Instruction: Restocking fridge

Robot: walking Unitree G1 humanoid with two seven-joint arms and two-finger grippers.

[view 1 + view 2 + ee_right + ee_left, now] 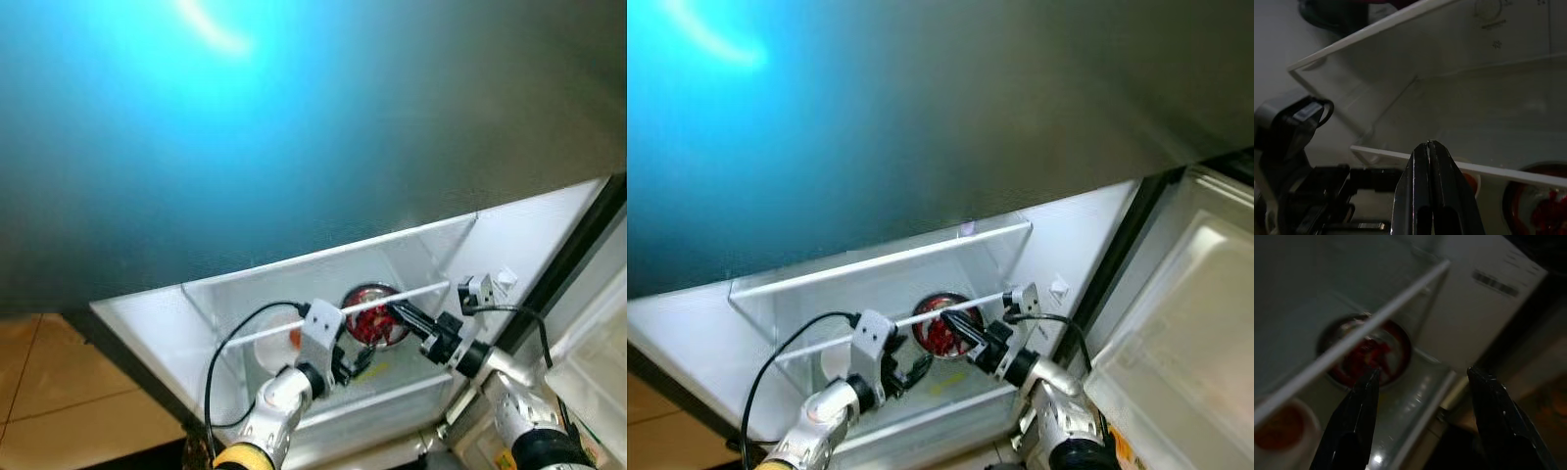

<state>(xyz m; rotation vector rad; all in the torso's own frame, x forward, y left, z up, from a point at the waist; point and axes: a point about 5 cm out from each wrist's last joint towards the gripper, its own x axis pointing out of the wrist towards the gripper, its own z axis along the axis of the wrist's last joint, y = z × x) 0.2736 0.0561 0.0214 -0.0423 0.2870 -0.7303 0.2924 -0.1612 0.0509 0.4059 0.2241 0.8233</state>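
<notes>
A white shelf (294, 294) inside an open fridge sits under a wide dark door panel with a blue glare, and tan floor tiles (59, 392) show at the lower left. The thin white edge of a higher shelf runs above it, set back from its front.

Below that edge, toward the right end of the shelf, stands a round container (372, 315) with a dark rim and a clear lid, and something red shows through the lid. It sits on the shelf floor. To its left, near the left end of the shelf, stands a small white cup (284, 338) with an orange top.

The left gripper (1420, 396) hovers in front of the higher shelf's edge with its fingers (1359, 416) spread wide. In the left wrist view the round container lies past the tip of one finger, not between the two, and nothing is held. The right gripper (397, 311) reaches in from the right. Its fingers (1430, 186) are pressed together with no gap and their tips lie at that edge, just in front of the container's right side. Whether they touch the container cannot be told.
</notes>
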